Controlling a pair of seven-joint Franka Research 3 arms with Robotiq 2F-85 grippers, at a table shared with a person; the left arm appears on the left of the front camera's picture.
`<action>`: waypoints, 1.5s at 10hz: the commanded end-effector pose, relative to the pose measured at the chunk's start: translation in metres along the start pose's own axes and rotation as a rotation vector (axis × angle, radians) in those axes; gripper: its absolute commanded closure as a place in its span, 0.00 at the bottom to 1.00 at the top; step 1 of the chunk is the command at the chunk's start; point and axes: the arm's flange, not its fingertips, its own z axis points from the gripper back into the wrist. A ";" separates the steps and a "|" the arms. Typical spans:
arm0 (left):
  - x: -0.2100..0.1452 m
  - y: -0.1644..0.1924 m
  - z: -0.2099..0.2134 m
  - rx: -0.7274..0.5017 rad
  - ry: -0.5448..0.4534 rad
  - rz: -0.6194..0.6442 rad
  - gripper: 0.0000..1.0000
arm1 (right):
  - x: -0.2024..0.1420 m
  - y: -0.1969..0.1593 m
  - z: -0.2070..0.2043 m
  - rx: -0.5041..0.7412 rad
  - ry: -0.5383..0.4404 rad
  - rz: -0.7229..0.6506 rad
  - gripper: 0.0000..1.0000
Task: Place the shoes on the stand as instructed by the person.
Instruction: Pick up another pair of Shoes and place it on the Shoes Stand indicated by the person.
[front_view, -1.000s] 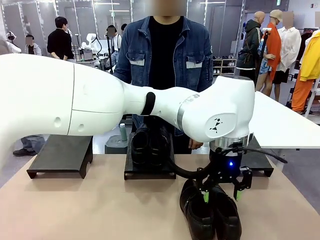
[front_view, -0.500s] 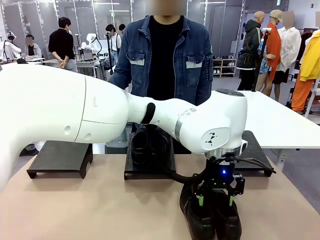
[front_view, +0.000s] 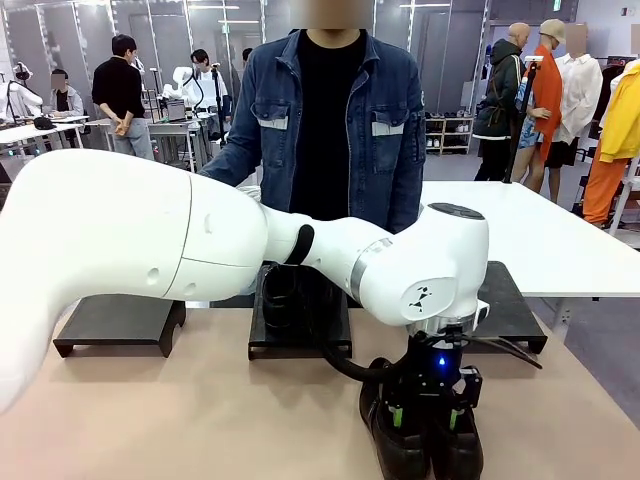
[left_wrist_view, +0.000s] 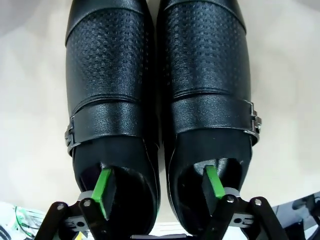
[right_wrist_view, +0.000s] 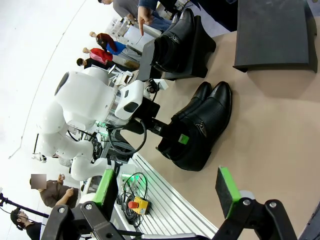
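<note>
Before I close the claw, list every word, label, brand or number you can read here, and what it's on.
No words or numbers can be read here.
Small dark emblem on the white joint of the left arm: a symbol, no letters.
On the shoes: no brand or size mark visible on uppers or straps.
On the yellow box with a red button: any print too small to read.

Left tool (front_view: 426, 415) lower, inside shoes (left_wrist_view: 115, 75).
</note>
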 end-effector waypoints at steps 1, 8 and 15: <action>-0.001 0.002 -0.011 0.013 0.023 -0.015 0.26 | 0.000 0.001 0.002 0.009 -0.008 0.008 0.00; -0.005 0.001 -0.008 0.047 0.005 -0.005 1.00 | 0.000 0.001 0.002 0.009 -0.008 0.008 0.00; -0.015 0.040 0.104 0.071 -0.062 0.016 1.00 | 0.000 0.001 0.002 0.009 -0.008 0.008 0.00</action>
